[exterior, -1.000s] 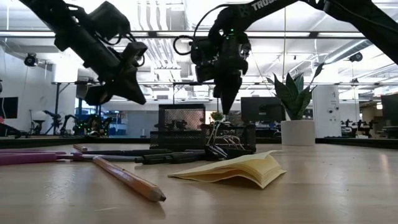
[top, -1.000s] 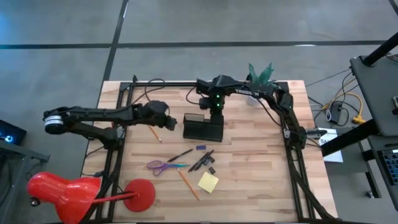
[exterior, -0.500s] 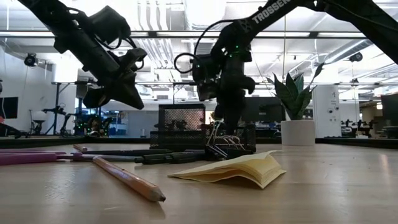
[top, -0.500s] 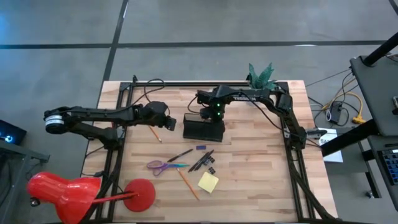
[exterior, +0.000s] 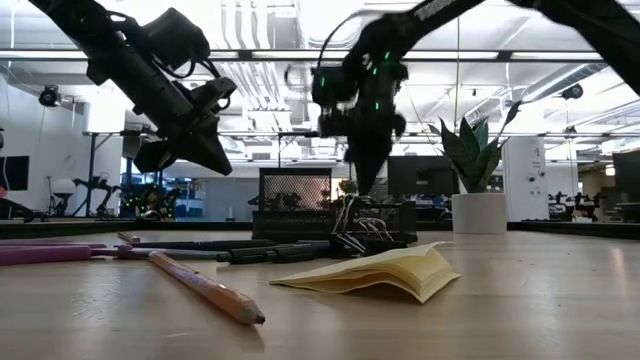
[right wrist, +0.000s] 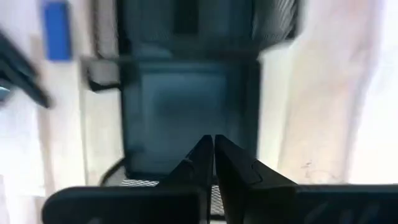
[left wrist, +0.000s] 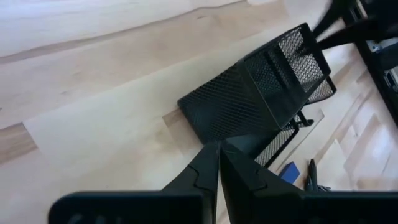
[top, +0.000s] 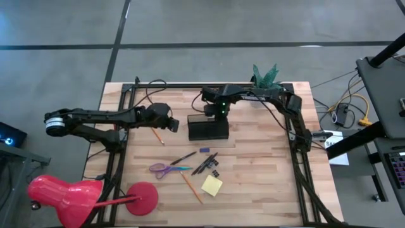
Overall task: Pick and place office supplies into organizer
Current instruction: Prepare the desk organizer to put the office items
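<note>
The black wire-mesh organizer [top: 207,130] [exterior: 295,200] stands on its base mid-table. My right gripper [top: 219,114] [exterior: 362,188] hangs shut just above its far part, fingers pointing down; in the right wrist view the shut tips [right wrist: 210,142] sit over the organizer's compartments [right wrist: 186,106]. My left gripper [top: 172,121] [exterior: 222,160] [left wrist: 217,148] is shut in the air, left of the organizer [left wrist: 261,93]. Nearer lie the purple scissors [top: 164,168], black pens [top: 205,163], a small black clip [top: 216,173], an orange pencil [top: 191,187] [exterior: 205,288] and the yellow sticky pad [top: 212,185] [exterior: 375,270]. Another pencil [top: 158,136] lies by the left gripper.
A red desk lamp [top: 76,197] stands at the near left corner, and a potted plant [top: 264,77] [exterior: 478,190] at the far right. A small blue item [top: 204,151] lies beside the pens. Black frame rails [top: 297,145] run along both table sides.
My right gripper dipped down toward the organizer, its tips dropping behind the organizer's wall in the low view, then rose again to just above it. It stayed shut throughout. The left arm barely moved.
</note>
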Robot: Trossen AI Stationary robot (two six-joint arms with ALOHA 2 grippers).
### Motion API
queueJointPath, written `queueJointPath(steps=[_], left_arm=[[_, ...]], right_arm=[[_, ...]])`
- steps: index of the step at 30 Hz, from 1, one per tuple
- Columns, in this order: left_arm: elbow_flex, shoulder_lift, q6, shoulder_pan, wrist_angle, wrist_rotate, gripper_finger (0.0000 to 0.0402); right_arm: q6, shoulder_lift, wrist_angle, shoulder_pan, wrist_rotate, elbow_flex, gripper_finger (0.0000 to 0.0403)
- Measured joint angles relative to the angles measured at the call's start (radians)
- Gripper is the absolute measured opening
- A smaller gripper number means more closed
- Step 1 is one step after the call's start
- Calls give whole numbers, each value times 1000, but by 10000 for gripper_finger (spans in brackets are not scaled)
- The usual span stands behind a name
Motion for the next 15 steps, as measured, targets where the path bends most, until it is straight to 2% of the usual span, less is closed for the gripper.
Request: queueJointPath(steps=[6, 15], left_arm=[[0, 0, 13, 3, 3, -1, 0], [0, -2, 17, 4, 45, -5, 0]], right_arm=[[44, -74, 235, -41, 4, -34, 8], [135, 20, 339, -98, 4, -83, 8]])
